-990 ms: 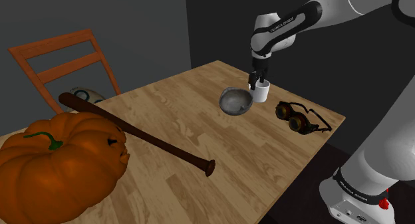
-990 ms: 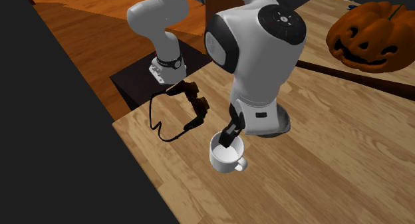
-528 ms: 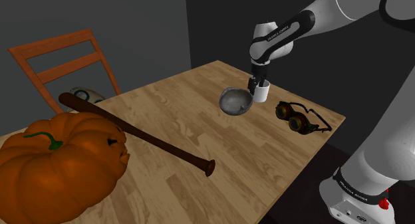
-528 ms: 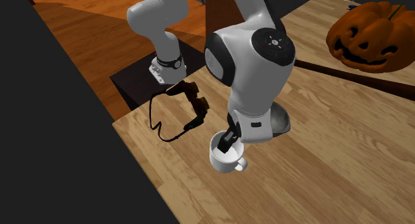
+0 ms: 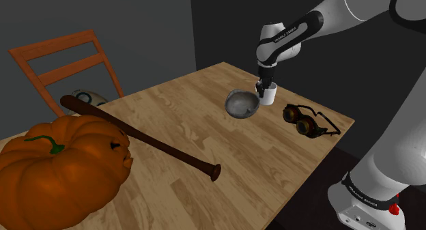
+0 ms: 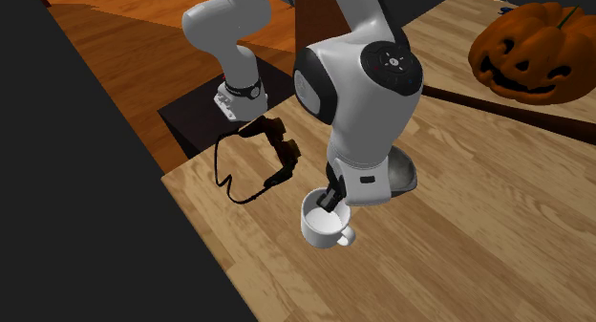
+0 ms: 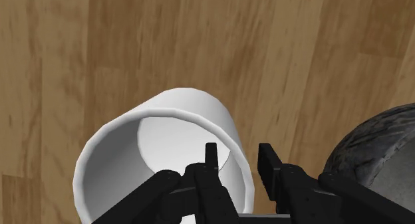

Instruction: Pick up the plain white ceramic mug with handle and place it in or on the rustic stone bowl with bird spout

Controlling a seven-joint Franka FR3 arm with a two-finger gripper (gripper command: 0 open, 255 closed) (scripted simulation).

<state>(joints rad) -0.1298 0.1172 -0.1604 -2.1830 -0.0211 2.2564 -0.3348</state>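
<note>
A plain white mug [image 6: 323, 225] stands upright on the wooden table, handle [image 6: 346, 238] pointing away from the arm's stand. My black gripper [image 7: 238, 159] comes down on its rim from above. One finger is inside the cup and the other outside, astride the wall [image 7: 241, 164] on the side facing the bowl, with gaps still on both sides, so it is not yet shut on the mug. The mug [image 5: 268, 93] rests on the table. Right beside it sits the grey stone bowl [image 5: 240, 104], whose mottled rim [image 7: 372, 139] lies close to the outer finger.
Dark goggles [image 5: 307, 121] with a strap lie near the table's edge by the stand. A long brown bat [image 5: 140, 135] crosses the table. A carved orange pumpkin [image 5: 58, 168] fills the shoulder view's lower left, with a wooden chair [image 5: 65, 61] behind it.
The hand came down a little onto the mug's rim, then the fingers drew partly together from wide apart, but have not yet met the mug's wall. The mug has stayed where it was.
</note>
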